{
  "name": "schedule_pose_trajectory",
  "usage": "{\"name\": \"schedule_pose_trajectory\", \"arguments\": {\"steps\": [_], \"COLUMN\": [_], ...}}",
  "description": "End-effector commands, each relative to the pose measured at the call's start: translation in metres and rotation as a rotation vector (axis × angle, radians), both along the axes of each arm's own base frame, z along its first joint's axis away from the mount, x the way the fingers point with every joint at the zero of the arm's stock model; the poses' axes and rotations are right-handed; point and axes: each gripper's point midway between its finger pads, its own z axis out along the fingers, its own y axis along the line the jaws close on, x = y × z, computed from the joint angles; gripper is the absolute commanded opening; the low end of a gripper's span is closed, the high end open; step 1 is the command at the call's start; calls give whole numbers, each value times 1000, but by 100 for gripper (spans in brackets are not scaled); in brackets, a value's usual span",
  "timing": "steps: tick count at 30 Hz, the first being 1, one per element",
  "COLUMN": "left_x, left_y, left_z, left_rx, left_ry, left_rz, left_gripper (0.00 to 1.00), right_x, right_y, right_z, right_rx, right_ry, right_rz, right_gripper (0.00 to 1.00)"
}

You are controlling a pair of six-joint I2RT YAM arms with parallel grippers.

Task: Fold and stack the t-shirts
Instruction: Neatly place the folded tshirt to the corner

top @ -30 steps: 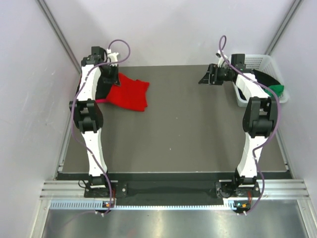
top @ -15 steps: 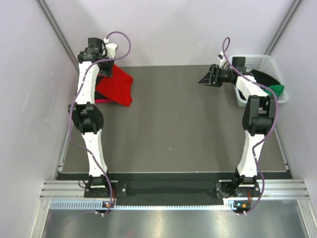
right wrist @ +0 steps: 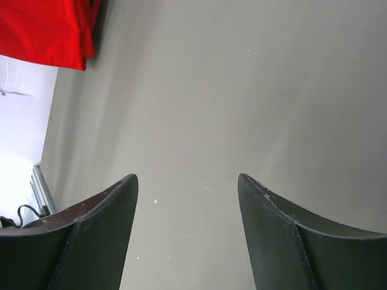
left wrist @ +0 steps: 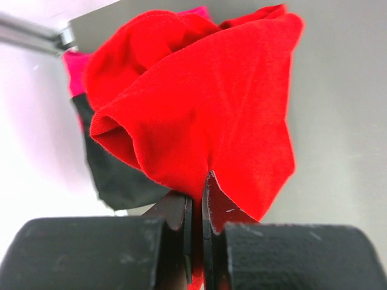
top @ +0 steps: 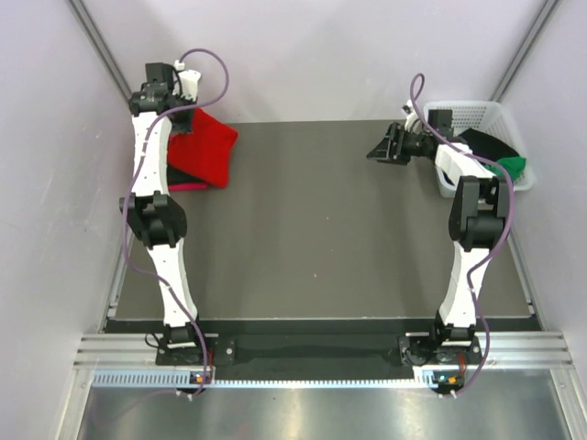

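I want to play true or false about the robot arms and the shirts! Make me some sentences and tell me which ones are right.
1. The left gripper is pinching the bright red t-shirt. True.
2. The right gripper is holding a shirt. False: it is open and empty.
3. The white basket sits at the far right corner of the table. True.
4. The green t-shirt lies in the middle of the table. False: it is in the basket.
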Motion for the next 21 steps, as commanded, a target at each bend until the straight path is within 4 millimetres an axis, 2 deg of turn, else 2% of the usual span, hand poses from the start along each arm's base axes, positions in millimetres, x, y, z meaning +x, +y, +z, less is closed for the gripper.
{"name": "schedule_pose_trajectory", "arguments": {"steps": [1, 7, 9, 10, 11, 21], "left_x": [8, 15, 17, 18, 21, 48], "left_y": [37, 72, 81, 83, 84, 109], "left_z": [50, 42, 33, 30, 22, -22], "left_rx": [58, 107, 114, 120, 121, 239], "left_ry": [-155, -160, -146, -139, -128, -104], "left_rz": [47, 94, 108, 106, 105, 126], "left_gripper": [0, 0, 0, 0, 0, 0], "right_x": [-1, -1, -1, -1, -6, -11], "right_y": [6, 9, 8, 8, 24, 32], "right_z": [26, 24, 24, 23, 23, 17], "right_rx": [10, 6, 5, 5, 7, -2], "right_ry": [-85, -85, -83, -83, -82, -76], "right_rz": [24, 30, 27, 27, 57, 71], "right_gripper": [67, 67, 67, 67, 67, 67]}}
